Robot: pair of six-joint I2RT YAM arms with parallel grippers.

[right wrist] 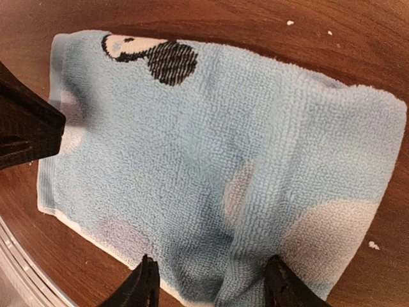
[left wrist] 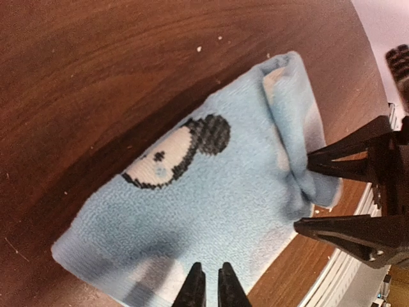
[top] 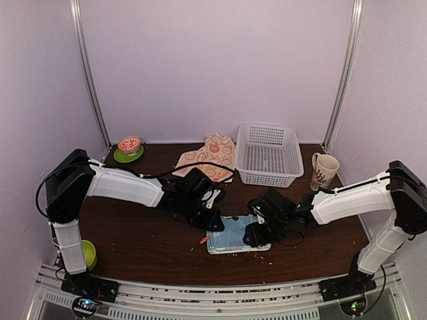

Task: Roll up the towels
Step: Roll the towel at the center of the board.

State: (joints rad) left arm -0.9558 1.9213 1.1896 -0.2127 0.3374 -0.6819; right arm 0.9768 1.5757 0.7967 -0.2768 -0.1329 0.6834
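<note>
I am watching the light blue towel (top: 233, 237) lying flat on the near side of the white basket (top: 267, 176), well apart from it. Its long axis is running roughly along the basket's front wall. The right gripper (right wrist: 211, 262) is standing open, straddling the doubled-over end. The left gripper (left wrist: 209, 274) is sitting at the far end with its fingers almost together, and I cannot tell whether any cloth is pinched. I am judging that the roll should travel along that axis. The cream towel (top: 212, 157) is lying just beside the basket's left wall.
</note>
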